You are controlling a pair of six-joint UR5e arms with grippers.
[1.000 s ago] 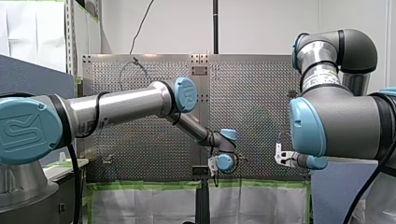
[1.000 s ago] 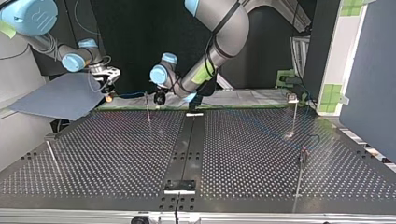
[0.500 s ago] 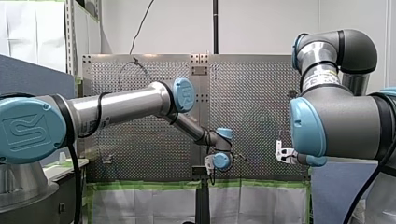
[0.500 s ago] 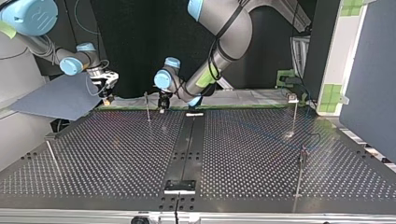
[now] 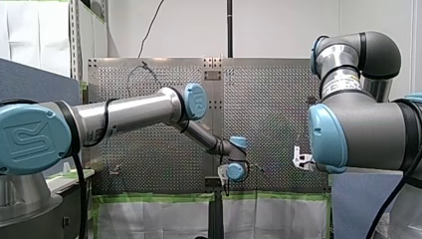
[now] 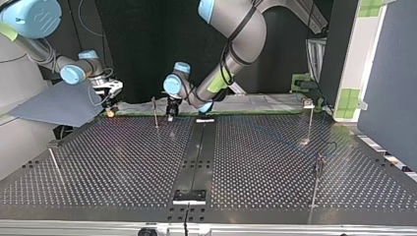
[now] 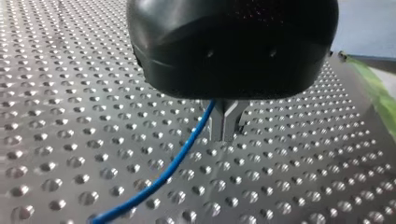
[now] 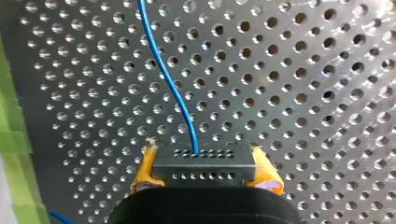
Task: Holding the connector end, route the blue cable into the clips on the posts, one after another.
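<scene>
The right pincer [image 8: 205, 164] clenches the connector [image 8: 204, 170]. The blue cable [image 8: 163, 70] runs ahead toward the left pincer [image 7: 227, 135], whose fingers are closed beside the cable. In the top view, a post [image 6: 155, 112] stands between them.

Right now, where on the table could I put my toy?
In the top view, the bare table between the left-edge post and middle strip. The far edge is crowded: my left gripper, my right gripper, a post, the cable.
</scene>
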